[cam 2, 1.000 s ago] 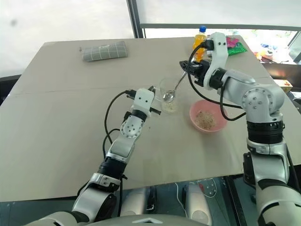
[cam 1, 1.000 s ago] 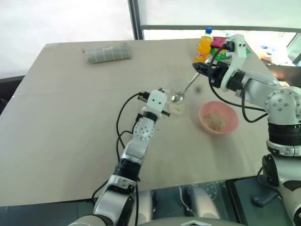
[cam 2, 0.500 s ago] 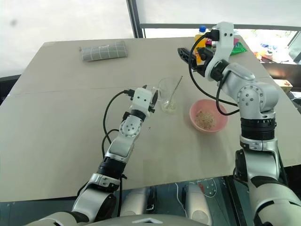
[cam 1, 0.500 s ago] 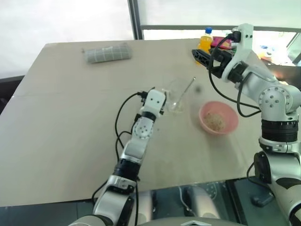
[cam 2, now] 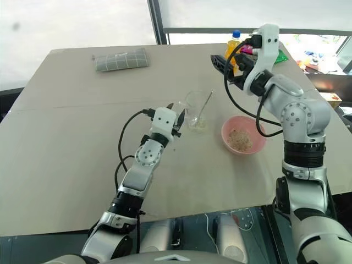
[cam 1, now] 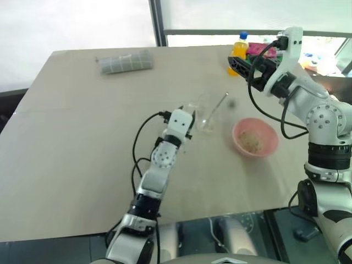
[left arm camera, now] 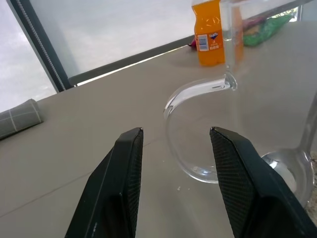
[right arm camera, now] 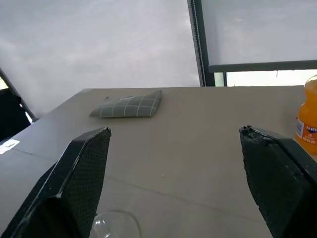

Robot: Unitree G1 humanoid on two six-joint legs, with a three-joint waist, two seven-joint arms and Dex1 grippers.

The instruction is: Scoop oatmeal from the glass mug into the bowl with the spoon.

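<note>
Left end effector (left arm camera: 173, 144), spread empty, flanks the glass mug (cam 2: 195, 110) handle; spoon (cam 2: 204, 108) inside.

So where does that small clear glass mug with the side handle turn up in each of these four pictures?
Left eye view: small clear glass mug mid-table, left of the round pink bowl.
Right eye view: the mug mid-table, again left of the bowl.
Left wrist view: its curved handle ahead of the two black fingers.
Right wrist view: a glass rim at the bottom edge, probably the mug.
Shared landmark: the orange drink bottle.
</note>
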